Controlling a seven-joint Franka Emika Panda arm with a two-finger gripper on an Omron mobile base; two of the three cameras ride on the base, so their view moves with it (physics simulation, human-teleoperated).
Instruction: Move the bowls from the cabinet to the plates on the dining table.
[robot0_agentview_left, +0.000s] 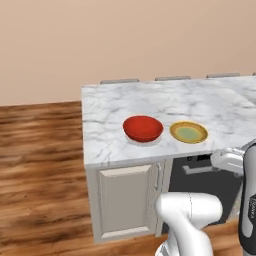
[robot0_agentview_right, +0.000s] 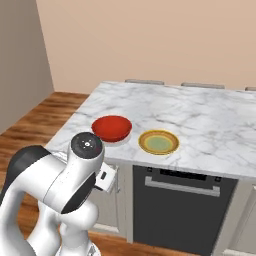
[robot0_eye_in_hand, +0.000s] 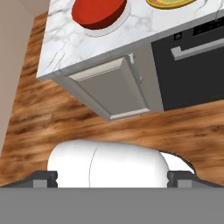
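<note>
A glossy red bowl (robot0_agentview_left: 143, 128) (robot0_agentview_right: 112, 127) (robot0_eye_in_hand: 98, 12) rests on the marble dining table (robot0_agentview_left: 110, 107) (robot0_agentview_right: 200, 112) near its front edge. In the hand view a pale plate rim (robot0_eye_in_hand: 121, 24) shows under the bowl. Right beside it lies a yellow-gold plate (robot0_agentview_left: 188, 132) (robot0_agentview_right: 158, 142) (robot0_eye_in_hand: 170, 3), flat, with a pale greenish middle. My gripper (robot0_eye_in_hand: 113, 178) hangs above tabletop height in front of the table, well short of the bowl; its fingertips (robot0_eye_in_hand: 43, 178) stand wide apart and open, with nothing between them. The cabinet is out of view.
Under the tabletop are a grey panelled door (robot0_agentview_left: 125, 200) (robot0_eye_in_hand: 111, 89) and a black appliance front with a bar handle (robot0_agentview_right: 182, 187) (robot0_eye_in_hand: 197, 48). Stool backs (robot0_agentview_left: 120, 80) line the table's far side. Wooden floor (robot0_agentview_left: 40, 150) lies to the left.
</note>
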